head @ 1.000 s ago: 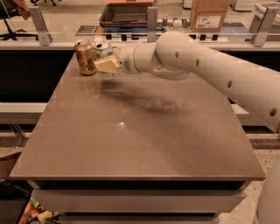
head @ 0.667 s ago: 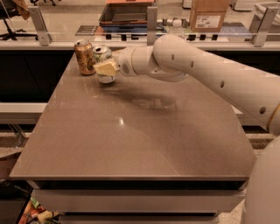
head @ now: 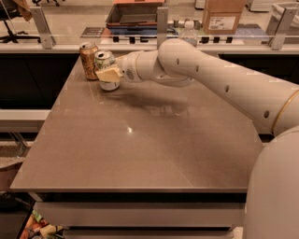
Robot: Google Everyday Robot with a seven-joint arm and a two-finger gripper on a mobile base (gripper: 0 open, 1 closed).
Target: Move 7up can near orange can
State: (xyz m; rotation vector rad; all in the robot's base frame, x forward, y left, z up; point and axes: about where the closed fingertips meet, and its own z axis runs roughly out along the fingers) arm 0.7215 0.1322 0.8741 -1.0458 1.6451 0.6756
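Note:
The orange can (head: 88, 60) stands upright at the far left corner of the grey table (head: 145, 140). The 7up can (head: 106, 70), white with a green logo and silver top, stands right beside it on the table surface. My gripper (head: 108, 73) reaches in from the right with its cream fingers (head: 110, 73) around the 7up can's middle. The white arm (head: 210, 79) stretches across the far right of the table.
A clear plastic water bottle (head: 188, 31) stands behind the arm at the table's far edge. A counter behind holds a tray (head: 133, 14) and a cardboard box (head: 223, 16). Metal posts (head: 41, 28) line the far rail.
The gripper has lowered the 7up can a little, down onto the table close beside the orange can. The arm has shifted slightly with it.

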